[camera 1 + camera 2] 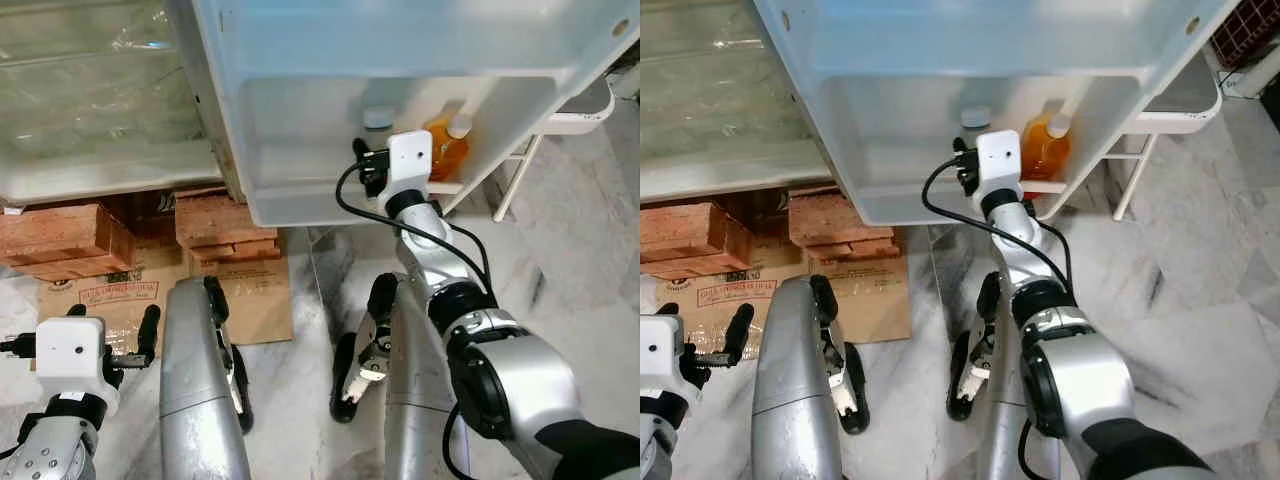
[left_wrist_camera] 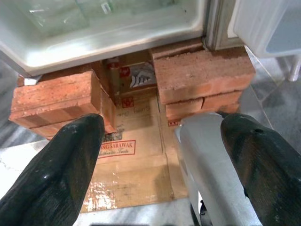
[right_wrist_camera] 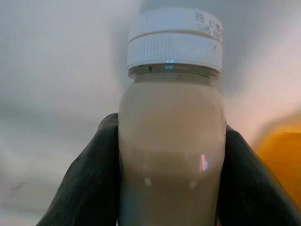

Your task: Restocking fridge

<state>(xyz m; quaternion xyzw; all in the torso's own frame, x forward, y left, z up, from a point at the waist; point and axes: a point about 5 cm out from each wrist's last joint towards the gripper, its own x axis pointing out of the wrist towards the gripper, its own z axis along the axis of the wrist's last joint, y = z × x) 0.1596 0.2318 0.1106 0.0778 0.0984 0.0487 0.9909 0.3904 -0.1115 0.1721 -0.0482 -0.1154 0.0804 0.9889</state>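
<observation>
Bottle [image 3: 171, 141], beige liquid under a white ribbed cap, sits clamped in the right gripper [image 3: 171, 197].

An upright bottle [image 3: 171, 141] of pale beige liquid with a ribbed white screw cap [image 3: 175, 40] sits between the right claw's [image 3: 171, 188] two black fingers [image 3: 89, 179], which press its sides. Beside it, an orange bottle [image 3: 282, 165] shows, blurred, against the white wall [image 3: 56, 70].

In the white fridge door shelf [image 1: 300, 205], a white-capped bottle of pale milky drink [image 3: 171, 141] stands left of an orange juice bottle [image 1: 447, 148]; red bricks [image 1: 65, 240] sit under the fridge.
</observation>
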